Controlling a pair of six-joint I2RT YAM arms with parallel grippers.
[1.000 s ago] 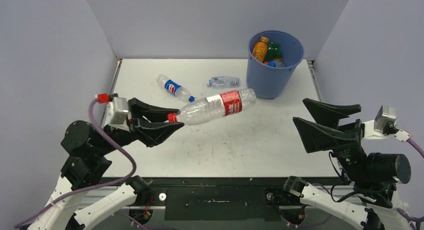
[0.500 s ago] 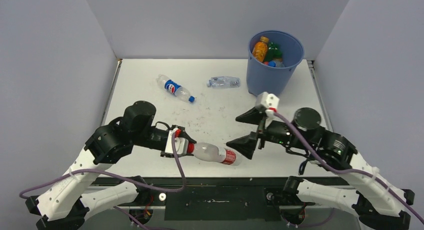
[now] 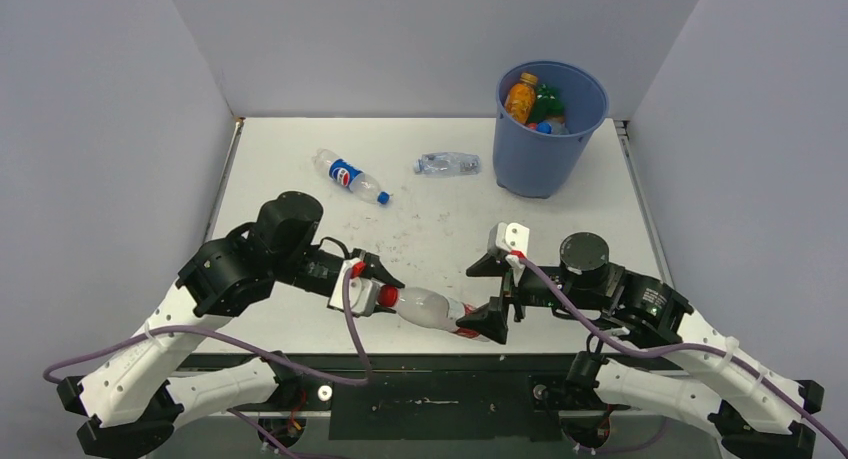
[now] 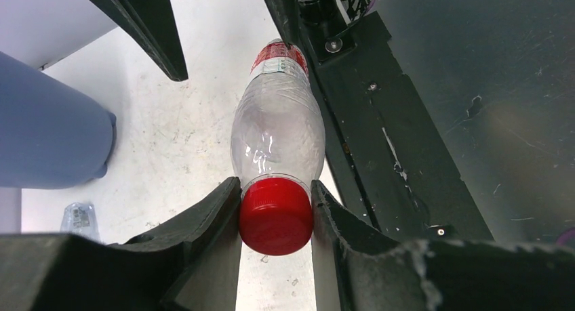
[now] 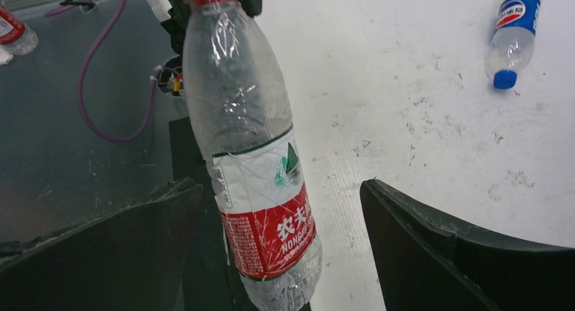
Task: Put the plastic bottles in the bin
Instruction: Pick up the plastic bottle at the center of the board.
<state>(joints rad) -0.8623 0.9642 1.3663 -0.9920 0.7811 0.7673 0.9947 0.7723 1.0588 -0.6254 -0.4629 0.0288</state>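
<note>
Red is the cap that the left gripper (image 4: 274, 189) squeezes between its two black fingers. The cap belongs to a clear plastic bottle with a red label (image 3: 425, 307), so this gripper is closed tight on the bottle's top. The bottle sticks straight out from the fingers. It lies almost flat, well above the near part of the white table (image 3: 560, 249). It does not touch the table.

The left arm comes up from its base, bends at the elbow and reaches to the right. The right arm does the same the other way, bent and reaching to the left. The two grippers face each other.

The right gripper (image 5: 279, 189) has its fingers spread wide. The label end of the bottle sits between them. One finger is just beside the label and the other is well apart from it.

Far ahead of both grippers, at the back of the table, stands the big round blue plastic bin (image 3: 540, 164). An orange juice bottle (image 3: 520, 97) and a green bottle (image 3: 546, 104) poke up inside it. Beyond the left gripper lies a small clear bottle with a blue label and blue cap (image 3: 350, 177). A crushed clear bottle (image 3: 448, 163) lies just beside the bin, on its left.
</note>
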